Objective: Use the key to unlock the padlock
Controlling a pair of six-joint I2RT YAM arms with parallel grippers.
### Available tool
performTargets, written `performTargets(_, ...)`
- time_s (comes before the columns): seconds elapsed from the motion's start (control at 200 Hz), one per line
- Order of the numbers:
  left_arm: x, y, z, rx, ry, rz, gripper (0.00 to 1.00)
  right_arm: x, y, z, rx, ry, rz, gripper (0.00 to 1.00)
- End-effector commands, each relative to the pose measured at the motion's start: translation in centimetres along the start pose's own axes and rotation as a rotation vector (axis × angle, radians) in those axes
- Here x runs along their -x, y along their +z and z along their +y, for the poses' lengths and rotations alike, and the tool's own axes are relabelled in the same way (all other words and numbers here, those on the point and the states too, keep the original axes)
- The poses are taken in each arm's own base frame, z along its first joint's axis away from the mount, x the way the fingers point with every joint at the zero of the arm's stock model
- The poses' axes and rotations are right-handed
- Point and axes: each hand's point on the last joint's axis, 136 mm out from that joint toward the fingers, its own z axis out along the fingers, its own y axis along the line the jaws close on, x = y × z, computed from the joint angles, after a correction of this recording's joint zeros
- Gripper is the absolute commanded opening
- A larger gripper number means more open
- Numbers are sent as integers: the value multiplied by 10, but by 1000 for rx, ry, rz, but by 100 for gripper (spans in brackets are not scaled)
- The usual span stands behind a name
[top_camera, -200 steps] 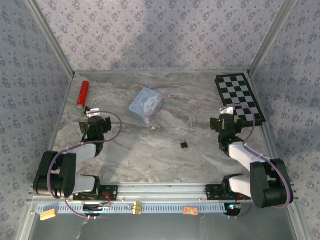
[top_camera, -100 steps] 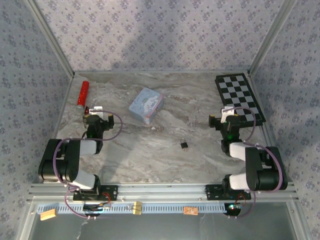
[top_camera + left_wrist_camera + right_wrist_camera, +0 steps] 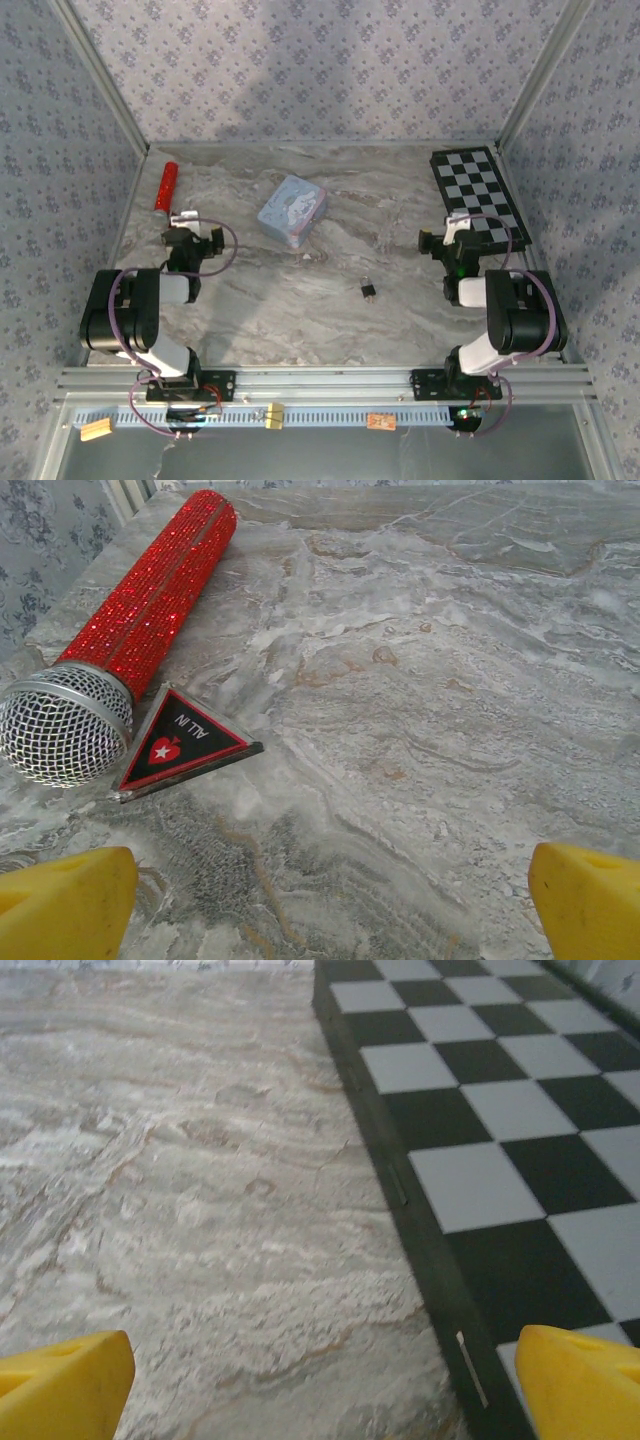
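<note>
One padlock (image 3: 368, 290) left of right pincer (image 3: 447, 238), apart

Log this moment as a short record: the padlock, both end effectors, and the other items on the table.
padlock: lies on the marble table, between the arms, untouched
left end effector: open, empty, by the red microphone and triangular card
right end effector: open, empty, at the edge of the chessboard
tin: light blue, behind the padlock, apart
stage: padlock not yet grasped
</note>
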Motion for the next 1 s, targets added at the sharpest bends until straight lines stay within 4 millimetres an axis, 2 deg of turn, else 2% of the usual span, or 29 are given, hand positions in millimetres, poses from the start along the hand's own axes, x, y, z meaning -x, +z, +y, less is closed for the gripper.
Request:
performTargets(0.0, 12, 3, -3, -21, -25, -29, 100, 8, 3, -8, -64, 16, -12, 99)
performTargets(0.994, 12, 2, -3, -22, -23, -28, 100, 8, 4, -3, -43, 5, -3, 99)
